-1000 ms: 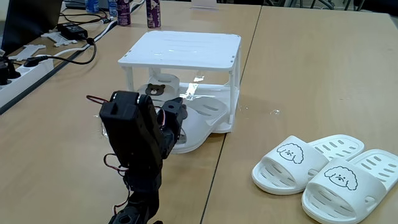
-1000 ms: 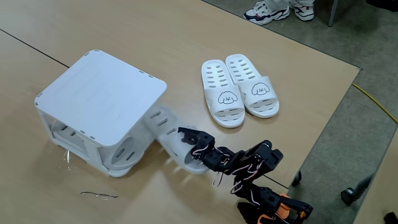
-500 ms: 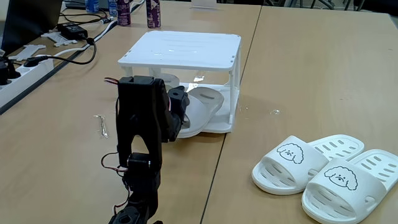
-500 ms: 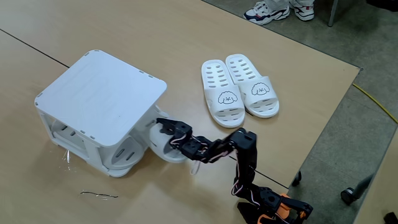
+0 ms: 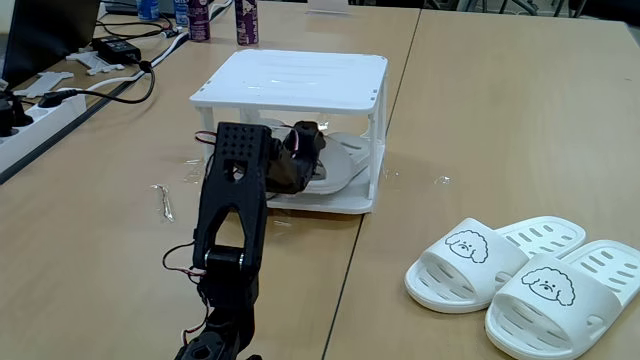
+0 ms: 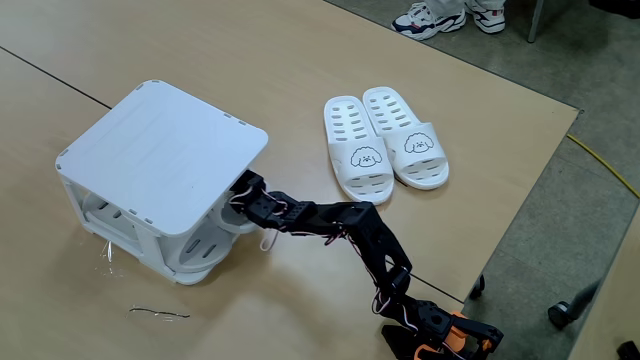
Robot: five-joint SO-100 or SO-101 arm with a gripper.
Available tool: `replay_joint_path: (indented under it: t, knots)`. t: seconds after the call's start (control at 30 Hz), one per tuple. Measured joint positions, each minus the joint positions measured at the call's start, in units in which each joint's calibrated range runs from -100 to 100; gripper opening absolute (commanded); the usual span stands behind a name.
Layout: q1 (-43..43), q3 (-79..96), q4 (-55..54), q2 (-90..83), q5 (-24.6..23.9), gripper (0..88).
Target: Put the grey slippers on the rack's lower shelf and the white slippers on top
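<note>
The white rack (image 5: 290,75) stands mid-table, seen from above in another fixed view (image 6: 160,150). My gripper (image 5: 305,150) reaches under its top and is shut at the toe end of a grey slipper (image 5: 345,165), which lies flat on the lower shelf (image 5: 335,205). From above, the gripper (image 6: 243,195) sits at the rack's open side, and grey soles (image 6: 198,243) show on the bottom tier. My arm hides most of the other grey slipper. The white slippers (image 5: 520,275) sit side by side on the table, to the right of the rack (image 6: 385,145).
A power strip with cables (image 5: 45,100) and bottles (image 5: 245,20) line the table's far left. A small bent wire (image 5: 163,200) lies left of the arm's base. The table edge (image 6: 520,200) drops to the floor, where a person's shoes (image 6: 440,15) show.
The arm stretched forward and pushed the grey slipper from sticking out over the table to lying inside the rack on the lower shelf. The white slippers stayed put.
</note>
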Motion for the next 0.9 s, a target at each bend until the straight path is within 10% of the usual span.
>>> replay_joint_path:
  t: [0.2,0.33,0.47,0.9]
  knots:
    - [0.37,-18.78,5.49,11.96,0.00,1.9]
    - [0.52,-20.22,5.49,13.44,0.00,25.5]
    - [0.52,-20.13,5.49,13.53,0.00,28.2]
    - [1.72,28.57,5.49,-23.34,0.00,28.2]
